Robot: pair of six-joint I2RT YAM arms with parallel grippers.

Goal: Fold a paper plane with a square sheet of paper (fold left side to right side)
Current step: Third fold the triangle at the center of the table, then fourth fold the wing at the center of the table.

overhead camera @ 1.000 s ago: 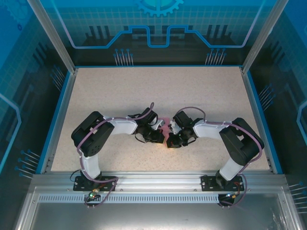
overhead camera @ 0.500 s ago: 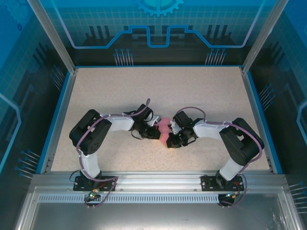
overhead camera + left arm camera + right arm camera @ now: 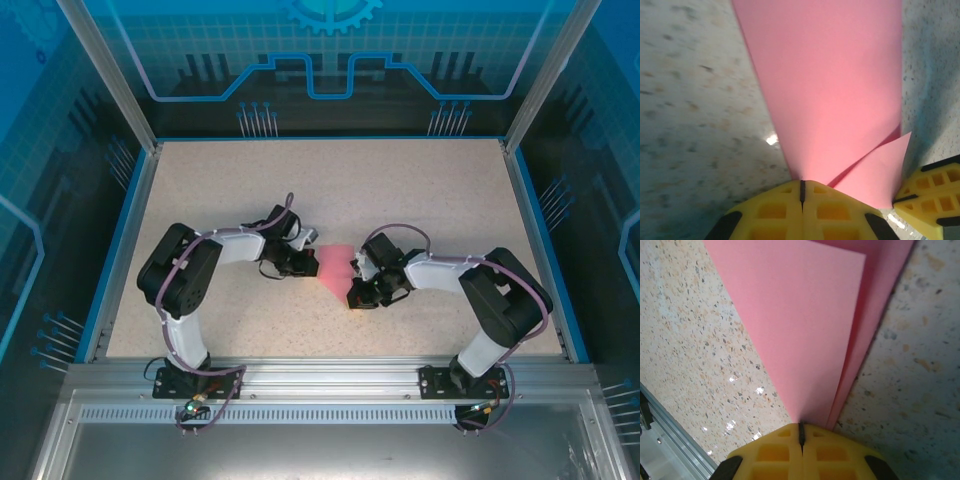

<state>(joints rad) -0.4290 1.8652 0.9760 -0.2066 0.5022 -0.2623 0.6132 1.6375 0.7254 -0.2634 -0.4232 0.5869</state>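
Gripping paper [image 3: 830, 90], left gripper [image 3: 801, 189], right gripper [image 3: 801, 432], edges cropped, seemingly doubled

One pink sheet of paper [image 3: 335, 262], two robot arms [image 3: 235, 250] [image 3: 440, 270], one speckled table [image 3: 330, 180].

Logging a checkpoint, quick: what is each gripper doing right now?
Left gripper: closed on the pink paper.
Right gripper: closed on the pink paper too.
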